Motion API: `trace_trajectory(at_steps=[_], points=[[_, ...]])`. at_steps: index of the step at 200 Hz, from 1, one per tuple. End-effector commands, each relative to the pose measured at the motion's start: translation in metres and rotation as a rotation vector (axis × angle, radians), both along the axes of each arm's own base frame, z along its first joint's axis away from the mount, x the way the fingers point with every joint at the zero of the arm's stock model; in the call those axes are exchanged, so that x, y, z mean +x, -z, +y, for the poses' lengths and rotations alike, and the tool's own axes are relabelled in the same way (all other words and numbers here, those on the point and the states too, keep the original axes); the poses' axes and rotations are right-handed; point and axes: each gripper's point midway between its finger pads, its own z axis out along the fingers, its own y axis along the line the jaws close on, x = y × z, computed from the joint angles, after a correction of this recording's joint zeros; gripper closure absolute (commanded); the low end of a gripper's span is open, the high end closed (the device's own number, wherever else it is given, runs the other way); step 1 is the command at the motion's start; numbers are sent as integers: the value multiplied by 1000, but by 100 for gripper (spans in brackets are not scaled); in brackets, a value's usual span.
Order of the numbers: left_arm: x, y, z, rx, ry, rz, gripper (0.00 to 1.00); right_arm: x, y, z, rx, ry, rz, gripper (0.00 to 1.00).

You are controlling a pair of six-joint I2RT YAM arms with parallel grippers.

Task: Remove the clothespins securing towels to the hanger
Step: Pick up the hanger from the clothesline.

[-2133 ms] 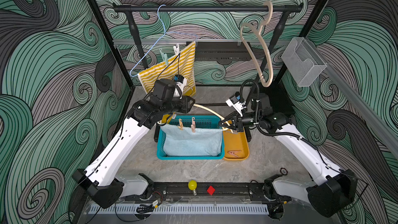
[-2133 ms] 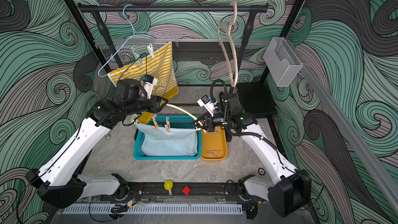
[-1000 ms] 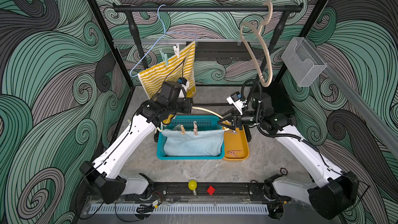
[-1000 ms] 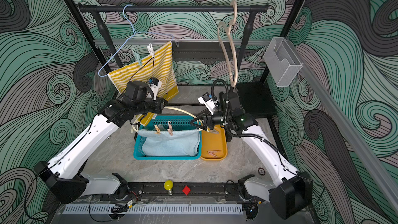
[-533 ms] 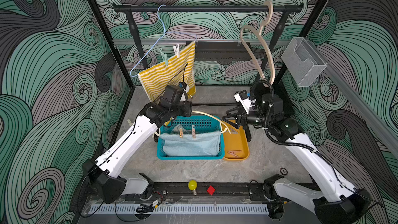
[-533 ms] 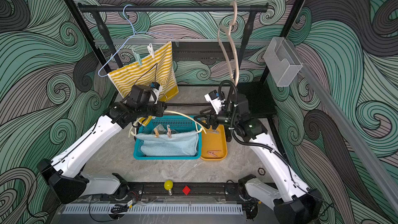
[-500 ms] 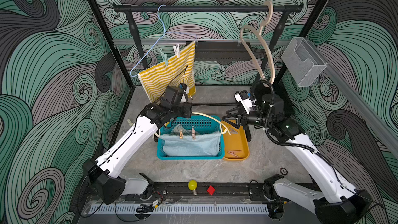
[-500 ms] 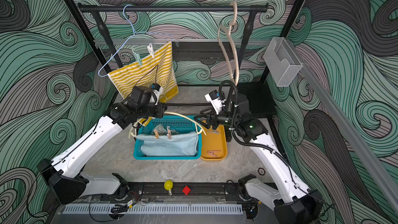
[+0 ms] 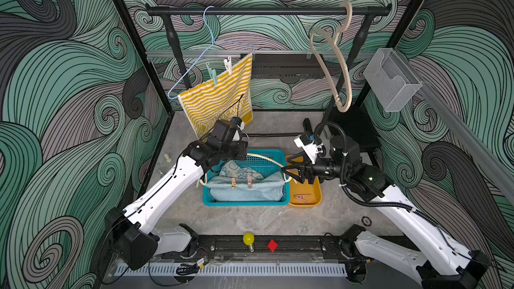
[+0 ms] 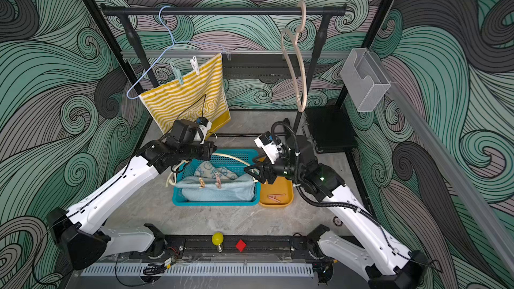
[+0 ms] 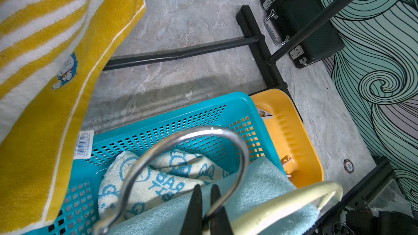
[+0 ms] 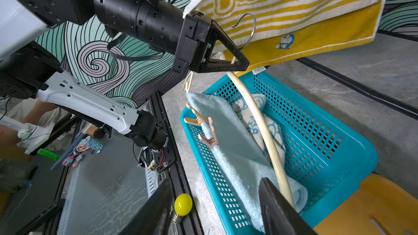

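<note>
Nearest us, the light-blue towel sags into the teal basket, with an orange clothespin and a pink clothespin clipped along its top fold. Above it we see the left gripper clamped on the cream hanger by its metal hook. The right gripper stands with its jaws apart at the hanger's other end. Farther back, on the blue wire hanger, a mint clothespin and a white clothespin hold the yellow striped towel.

— How does the left arm stand?
— Stretched forward and inward, wrist raised; the left gripper points toward its partner; jaws pressed tight together.
— And the right arm?
— Elbow bent, forearm reaching inward; the right gripper faces the left one; fingers parted.
</note>
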Motion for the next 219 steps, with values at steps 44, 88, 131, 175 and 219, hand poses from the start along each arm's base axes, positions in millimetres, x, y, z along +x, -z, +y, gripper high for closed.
trace_trajectory(at_steps=[44,88,131,175,219], points=[[-5,-5,-9,-69,22,-16,100,-8,23,17,-62,-52,-32,41],[-11,4,-9,-79,31,1,100,-20,39,35,-106,-118,-33,41],[-15,13,-7,-71,30,22,100,-27,66,49,-191,-147,-60,39],[-18,20,-5,-69,26,42,100,-35,89,70,-253,-211,-56,38],[-21,24,-3,-69,19,50,100,-43,110,86,-321,-263,-62,38]])
